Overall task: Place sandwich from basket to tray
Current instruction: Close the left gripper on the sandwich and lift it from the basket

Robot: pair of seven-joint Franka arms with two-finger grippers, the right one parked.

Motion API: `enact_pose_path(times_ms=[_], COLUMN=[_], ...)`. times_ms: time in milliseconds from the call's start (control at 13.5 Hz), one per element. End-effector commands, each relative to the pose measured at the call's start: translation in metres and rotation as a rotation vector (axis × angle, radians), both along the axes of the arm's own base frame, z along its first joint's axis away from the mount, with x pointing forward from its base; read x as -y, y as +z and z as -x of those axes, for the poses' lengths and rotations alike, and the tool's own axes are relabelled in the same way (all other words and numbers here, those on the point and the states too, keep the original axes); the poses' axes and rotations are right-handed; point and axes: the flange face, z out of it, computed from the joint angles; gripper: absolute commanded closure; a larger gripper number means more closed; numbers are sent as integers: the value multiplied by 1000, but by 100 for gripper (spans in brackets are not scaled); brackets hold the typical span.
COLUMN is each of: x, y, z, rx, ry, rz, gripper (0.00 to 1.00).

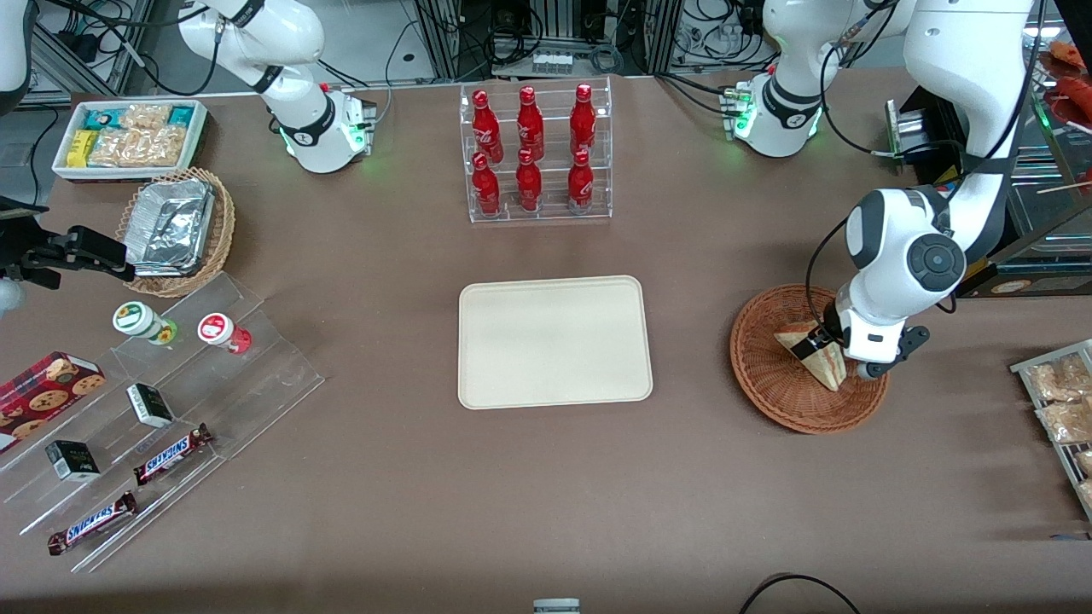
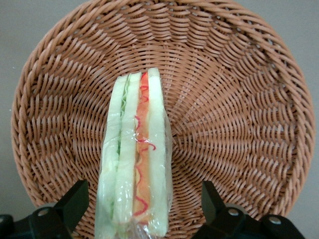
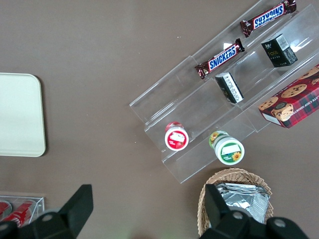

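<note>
Table: brown surface point(image 1: 384, 477), lit evenly, with goods laid out along its edges.
Basket: reddish-brown wicker basket point(image 1: 772, 388) on the table toward my working arm's end, well apart from the tray.
Sandwich: wedge point(image 1: 815, 356) sits in the basket, standing on edge; the wrist view shows its wrapped face point(image 2: 137, 164) with green, red and orange filling between pale bread layers.
Gripper: my gripper point(image 1: 826, 348) is down in the basket at the sandwich. My fingers point(image 2: 75, 201) stand apart, one on each side of the wedge, with a visible gap between each pad and the bread. Nothing is clamped.
Tray: cream tray point(image 1: 554, 341) lies flat near the table centre, nearer the front camera than the bottle rack.
Rack: clear stand point(image 1: 537, 153) holds six red bottles.
Parked arm's end: a lighter basket with foil containers point(image 1: 175, 230), a white bin of snacks point(image 1: 128, 136), and a clear stepped display point(image 1: 162, 409) with two Snickers bars, small boxes and two cups.
</note>
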Motion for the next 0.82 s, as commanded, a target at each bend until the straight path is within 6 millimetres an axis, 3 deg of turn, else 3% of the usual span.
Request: enact_pose_path(times_ms=[0, 74, 223, 297, 371, 743], x=[-2, -2, -3, -3, -4, -4], y=[-11, -11, -11, -10, -8, 6], z=[6, 6, 8, 8, 8, 10], rx=[14, 14, 13, 11, 10, -4], ry=[17, 17, 19, 17, 19, 11], rz=[-2, -2, -3, -3, -4, -7], gripper=[3, 13, 65, 85, 95, 100])
